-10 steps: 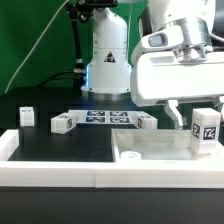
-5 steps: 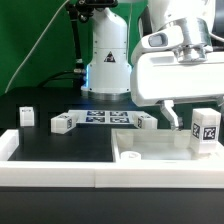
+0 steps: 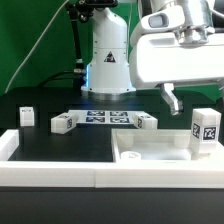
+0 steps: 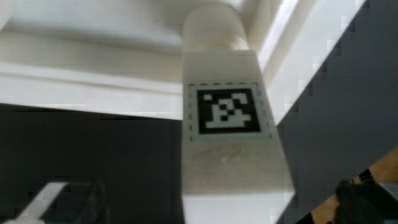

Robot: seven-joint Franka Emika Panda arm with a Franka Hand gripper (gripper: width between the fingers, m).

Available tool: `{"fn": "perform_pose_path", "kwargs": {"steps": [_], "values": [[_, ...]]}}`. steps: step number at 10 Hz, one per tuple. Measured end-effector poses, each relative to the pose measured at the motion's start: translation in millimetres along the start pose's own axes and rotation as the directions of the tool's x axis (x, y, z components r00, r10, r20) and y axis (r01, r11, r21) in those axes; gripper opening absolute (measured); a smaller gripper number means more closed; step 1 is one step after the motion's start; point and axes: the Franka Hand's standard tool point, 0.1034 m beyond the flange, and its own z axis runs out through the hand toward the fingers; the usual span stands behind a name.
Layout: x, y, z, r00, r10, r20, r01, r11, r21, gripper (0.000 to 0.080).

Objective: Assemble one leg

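A leg (image 3: 205, 132), a stubby white block with a square tag, stands upright on the right end of the large white panel (image 3: 150, 150). My gripper (image 3: 183, 100) hangs slightly to the exterior view's left of it, not touching, with one finger (image 3: 172, 98) showing. In the wrist view the same leg (image 4: 228, 110) runs down the middle of the picture with its tag facing the camera. My gripper (image 4: 205, 212) is open, with its silver-grey fingers (image 4: 368, 190) set apart on either side of the leg.
Three more legs lie on the black table: one at far left (image 3: 27, 116), one (image 3: 63, 123) and one (image 3: 145, 122) at either end of the marker board (image 3: 100, 118). The arm's base (image 3: 108, 60) stands behind. A white wall (image 3: 60, 175) runs along the front.
My gripper has risen a little and is still beside the leg. The leg has stayed standing on the panel.
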Motion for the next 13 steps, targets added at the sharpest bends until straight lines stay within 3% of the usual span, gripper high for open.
{"fn": "perform_pose_path", "kwargs": {"steps": [1,2,4,5,7,8,10,11,13], "values": [[-3.9,-3.0,2.5,0.999,-0.001,0.049,0.0,1.0,0.015,0.0649],[-9.1,-6.1,3.4,0.987,-0.001,0.162,-0.006,0.999,0.045,0.0649],[-5.4,-1.5,3.5,0.956,-0.001,0.295,-0.022,0.997,0.077,0.0649],[-9.6,-1.8,2.1,0.92,-0.003,0.391,-0.038,0.994,0.099,0.0649],[-1.0,-5.5,1.7,0.86,-0.026,0.51,-0.053,0.989,0.138,0.0649],[-9.3,-10.8,-1.6,0.8,-0.036,0.598,-0.072,0.985,0.156,0.0649],[-6.3,-10.9,1.3,0.804,-0.031,0.594,-0.076,0.985,0.153,0.0649],[-5.0,-12.5,5.5,0.817,0.006,0.576,-0.078,0.992,0.102,0.0649],[3.0,-13.6,12.4,0.853,0.0,0.522,-0.048,0.996,0.078,0.0649]]}}
